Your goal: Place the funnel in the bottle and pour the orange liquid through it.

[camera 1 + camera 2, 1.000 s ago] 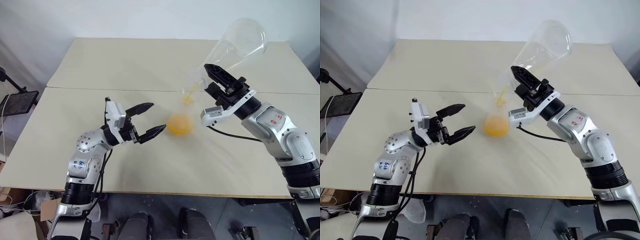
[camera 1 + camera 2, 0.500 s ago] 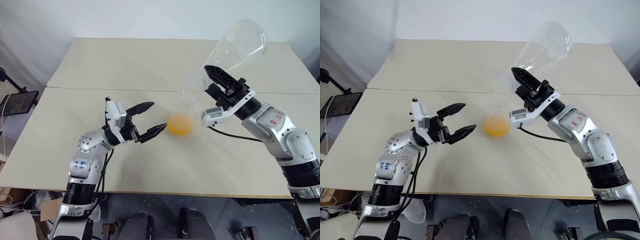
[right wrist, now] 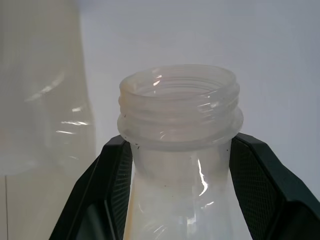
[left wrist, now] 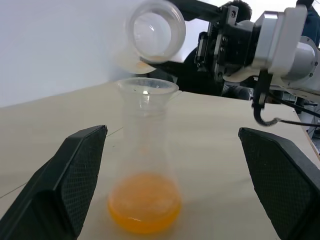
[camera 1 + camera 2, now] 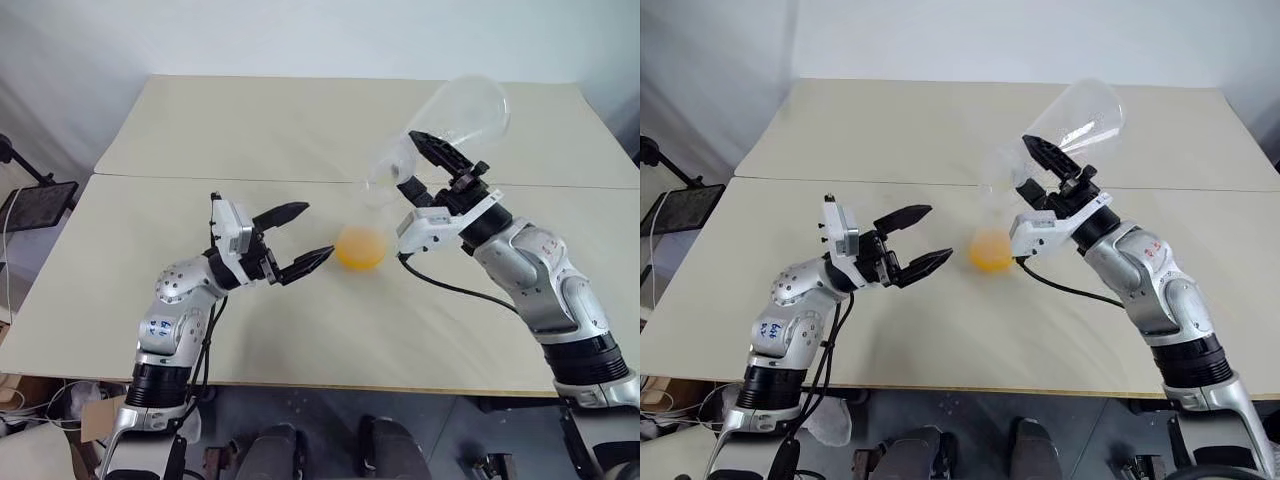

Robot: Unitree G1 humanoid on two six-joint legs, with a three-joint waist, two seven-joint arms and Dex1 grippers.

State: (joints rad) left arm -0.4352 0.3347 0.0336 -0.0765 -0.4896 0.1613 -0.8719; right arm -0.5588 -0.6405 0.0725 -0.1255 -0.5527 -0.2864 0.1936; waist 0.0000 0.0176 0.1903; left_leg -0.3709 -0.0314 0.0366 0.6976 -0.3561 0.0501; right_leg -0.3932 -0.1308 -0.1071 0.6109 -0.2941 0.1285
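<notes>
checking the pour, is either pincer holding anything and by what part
The right pincer grips the large clear flask by its neck, just below the threaded mouth. The left pincer is open, holding nothing.

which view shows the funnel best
The left wrist view: the funnel sits in the neck of the bottle with its round rim in plain sight, close up. In the eye views it is a faint clear shape above the orange liquid. In the right wrist view I cannot make it out.

Silver-grey jointed arms, black cables, each gripper (image 5: 292,241) with black fingers.
</notes>
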